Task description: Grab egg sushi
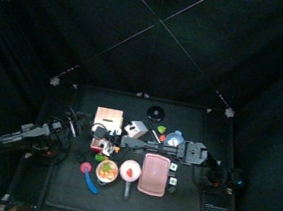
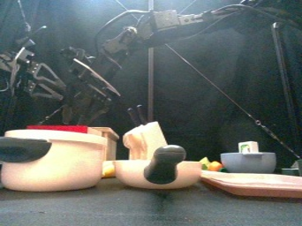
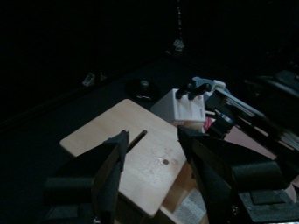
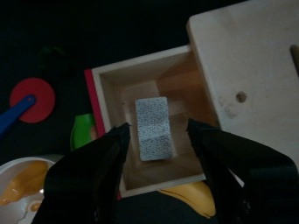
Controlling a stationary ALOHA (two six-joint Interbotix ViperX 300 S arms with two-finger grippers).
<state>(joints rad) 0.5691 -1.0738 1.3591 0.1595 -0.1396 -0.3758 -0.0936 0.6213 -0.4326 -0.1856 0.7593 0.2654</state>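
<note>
The egg sushi point(image 4: 153, 129), a single pale block, lies flat on the floor of an open wooden box point(image 4: 114, 87), roughly in its middle and clear of the walls. The right claw point(image 4: 156, 138) hangs directly over it, released and spread wide, one jaw on each long side of the block. That straddle looks like the line-up for a pinch across the narrow width, where the box leaves room for both jaws. Neither jaw appears to touch the block yet.

The box's one lid point(image 4: 251, 52) is swung aside, which keeps the inside reachable. Beside the box on the bench point(image 1: 76, 193) sit one red disc point(image 4: 35, 94), one green piece point(image 4: 79, 131), one white bowl point(image 4: 24, 179) and one banana point(image 4: 187, 197).

The left claw point(image 3: 167, 162) is also released, empty, held back above the lid.
</note>
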